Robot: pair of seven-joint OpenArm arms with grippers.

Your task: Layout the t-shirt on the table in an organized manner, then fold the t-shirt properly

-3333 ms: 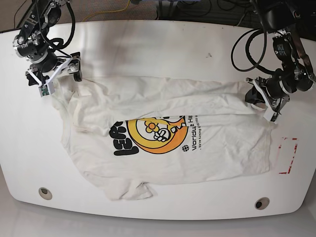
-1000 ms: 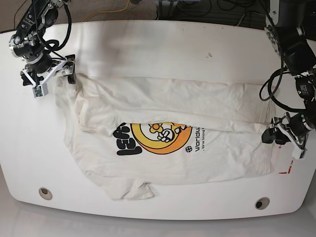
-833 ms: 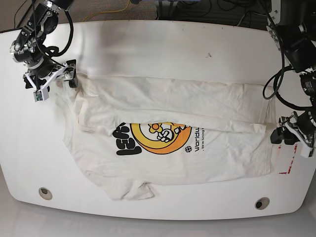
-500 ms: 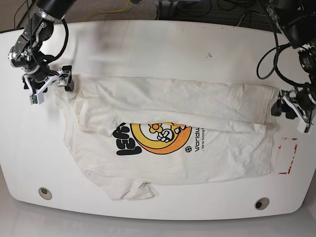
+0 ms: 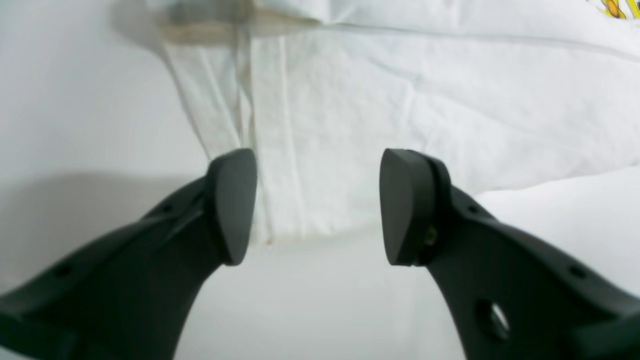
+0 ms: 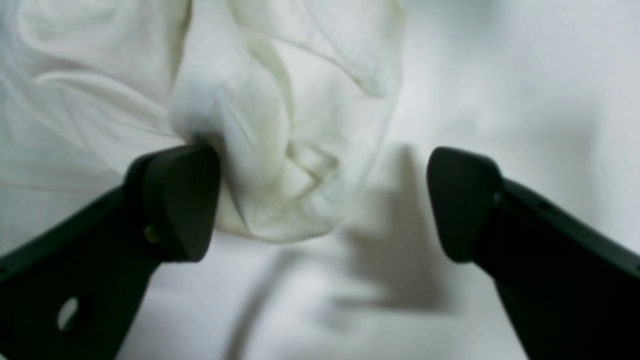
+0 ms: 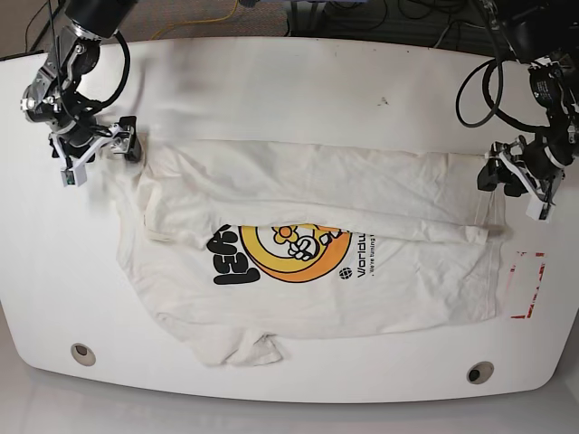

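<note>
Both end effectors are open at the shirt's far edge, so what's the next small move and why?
Probably lower and close both: the left end effector hovers open over the t-shirt hem corner, the right end effector straddles bunched fabric. The top fold still covers the print, so gripping both corners seems needed.

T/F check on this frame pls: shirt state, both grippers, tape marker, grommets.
1. The t-shirt lies spread on the table with one long edge folded over the print. True.
2. The left gripper is clamped on the hem. False: its jaws stand apart with nothing between them; the shirt's corner lies just ahead.
3. The right gripper is open, with bunched cloth against one finger. True.
4. The red tape rectangle is covered by the shirt. False: it lies bare beside the shirt's edge, on the left gripper's side.
5. Both grey grommet holes sit along the table's far edge. False: both sit along the near edge, uncovered.
</note>
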